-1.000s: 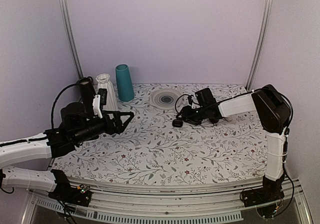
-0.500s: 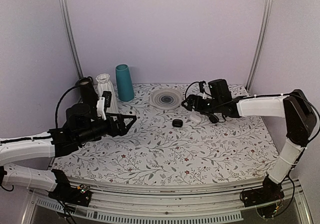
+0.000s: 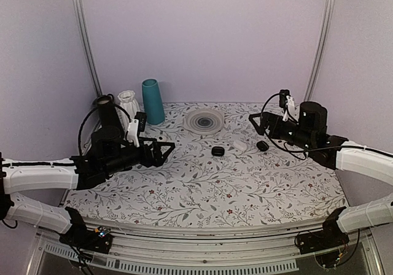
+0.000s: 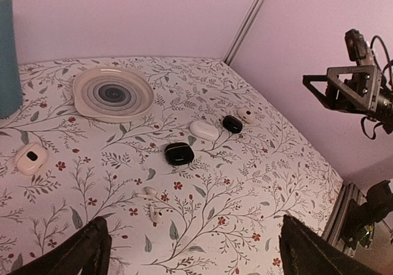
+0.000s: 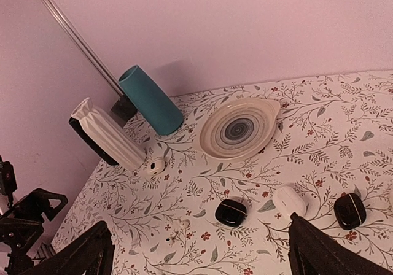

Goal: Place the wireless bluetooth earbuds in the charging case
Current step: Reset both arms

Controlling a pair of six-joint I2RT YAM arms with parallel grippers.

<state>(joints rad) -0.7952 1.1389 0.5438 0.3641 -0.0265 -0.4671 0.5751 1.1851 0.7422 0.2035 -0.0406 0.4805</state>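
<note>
- The charging case (image 3: 217,151), black with its lid shut, lies near the middle of the floral tabletop (image 3: 202,189), on the near side of a ringed plate (image 3: 204,120).
- To the case's right sit a white oval pebble (image 3: 240,145) and then a black round knob (image 3: 263,145), in a loose row with gaps between them.
- The right gripper (image 3: 258,123) hangs over the far right of the tabletop, close to the knob and apart from the case, its jaws spread wide and empty.
- The left gripper (image 3: 167,150) hovers left of the case, its jaws likewise wide apart, holding nothing.
- At the back left stand a teal vase (image 3: 153,102) and a white ribbed vase (image 3: 129,106).
- In the left wrist view, a small open white case (image 4: 31,159) rests near the teal vase, and two tiny white pieces (image 4: 155,213) lie on the cloth on the near side of the charging case.
</note>
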